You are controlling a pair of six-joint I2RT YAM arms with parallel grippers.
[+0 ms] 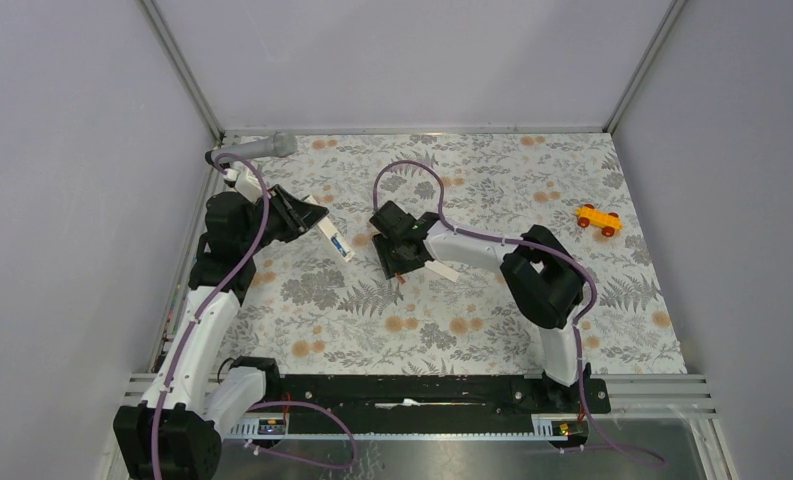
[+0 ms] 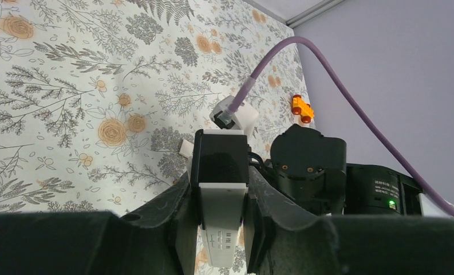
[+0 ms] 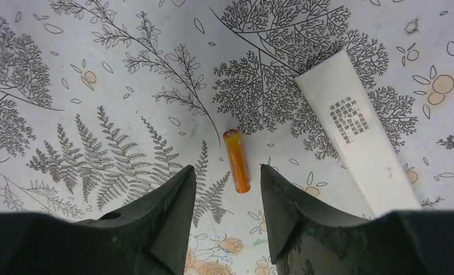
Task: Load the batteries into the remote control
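Right wrist view: we see right claw (image 3: 227, 168) with jaws partly apart, holding nothing | orange battery (image 3: 236, 160) lies between its fingertips, untouched | Left wrist view: left claw (image 2: 220, 189) clamped on remote control (image 2: 223, 215)

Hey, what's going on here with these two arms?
The left gripper is clamped on the white remote control. The right gripper is open over an orange battery lying on the floral table, with a finger on each side of it and not gripping yet. The remote's white cover lies on the table beside the battery.
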